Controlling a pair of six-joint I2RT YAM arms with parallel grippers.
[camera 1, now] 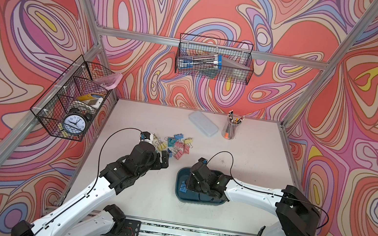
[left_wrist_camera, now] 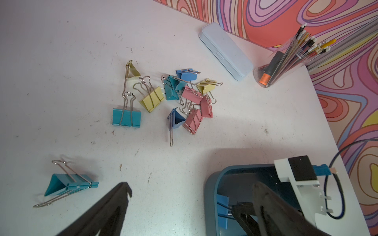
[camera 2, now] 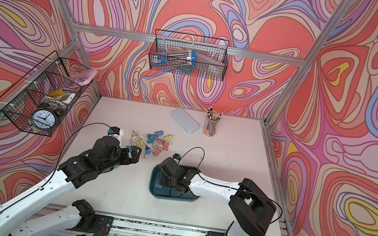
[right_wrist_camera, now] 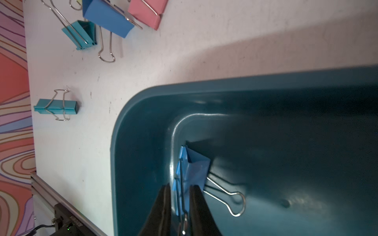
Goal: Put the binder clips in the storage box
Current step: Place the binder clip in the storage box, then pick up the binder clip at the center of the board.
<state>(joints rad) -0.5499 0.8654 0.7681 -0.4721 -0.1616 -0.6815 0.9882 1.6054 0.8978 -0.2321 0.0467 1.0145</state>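
Pale case (camera 1: 203,123) beyond binder clips (camera 1: 176,144)

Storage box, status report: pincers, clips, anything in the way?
Left pincer open, empty, near loose binder clips. Right pincer straddling blue clip inside storage box, grip unclear. Nothing blocking the box.

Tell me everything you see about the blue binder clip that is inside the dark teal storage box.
The blue binder clip is a small folded wedge, painted metal as it looks, with two silver wire handles. One handle splays out over the floor; the other runs back between the jaws. The clip lies in a rounded corner of the storage box, against its wall. The right gripper straddles it, jaws close on both sides; whether they press it cannot be told.
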